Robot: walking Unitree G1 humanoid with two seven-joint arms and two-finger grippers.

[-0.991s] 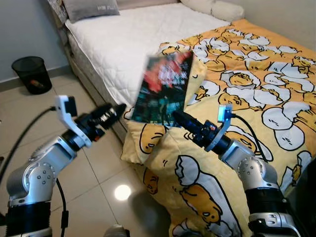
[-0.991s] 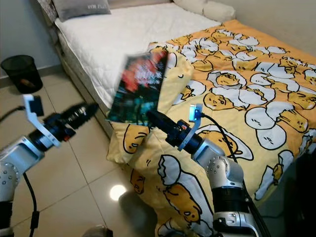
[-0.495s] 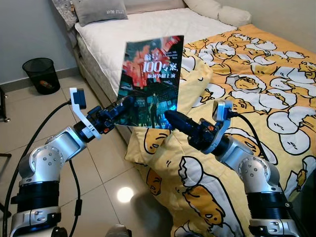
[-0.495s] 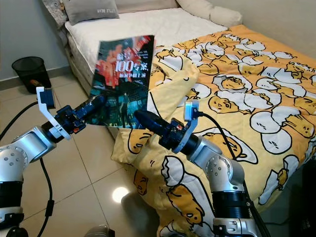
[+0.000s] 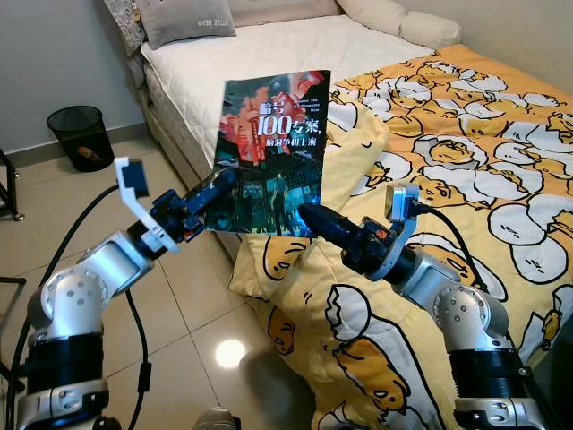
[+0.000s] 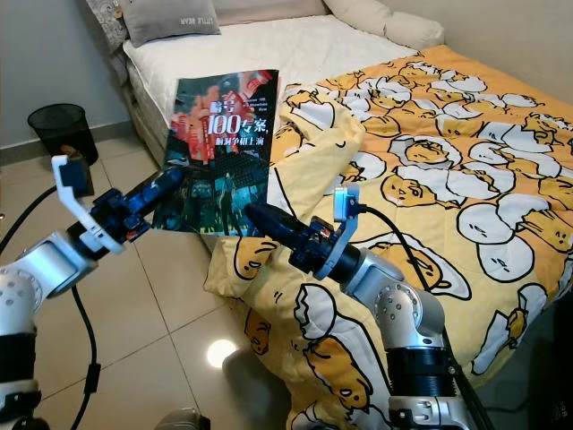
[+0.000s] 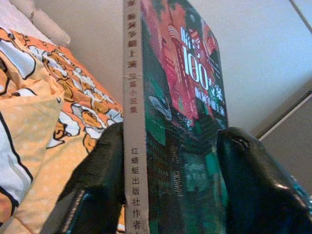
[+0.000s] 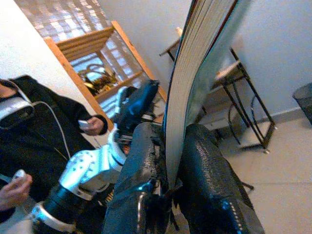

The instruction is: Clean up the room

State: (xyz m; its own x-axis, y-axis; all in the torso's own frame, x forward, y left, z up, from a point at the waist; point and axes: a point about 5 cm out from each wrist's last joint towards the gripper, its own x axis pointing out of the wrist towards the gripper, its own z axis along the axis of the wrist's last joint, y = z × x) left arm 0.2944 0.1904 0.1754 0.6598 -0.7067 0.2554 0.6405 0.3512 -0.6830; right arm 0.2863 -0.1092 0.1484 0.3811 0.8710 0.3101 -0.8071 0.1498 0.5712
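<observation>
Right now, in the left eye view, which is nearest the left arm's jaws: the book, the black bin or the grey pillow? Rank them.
1. Book: at the left gripper, held upright.
2. Black bin: on the floor, to the left.
3. Grey pillow: at the bed's head, farthest.

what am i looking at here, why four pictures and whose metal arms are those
They belong to a humanoid robot tidying a bedroom. The two wide pictures come from a pair of cameras on its head, looking down at its own silver arms. The two close-ups come from a camera on each wrist, looking along that arm's black fingers. Both grippers hold one book upright: the right gripper pinches its open page side near the lower corner, and the left gripper has its fingers around the spine side. Behind lies a bed with a yellow egg-print blanket. A black bin stands on the floor. The right wrist view also catches a person.
</observation>
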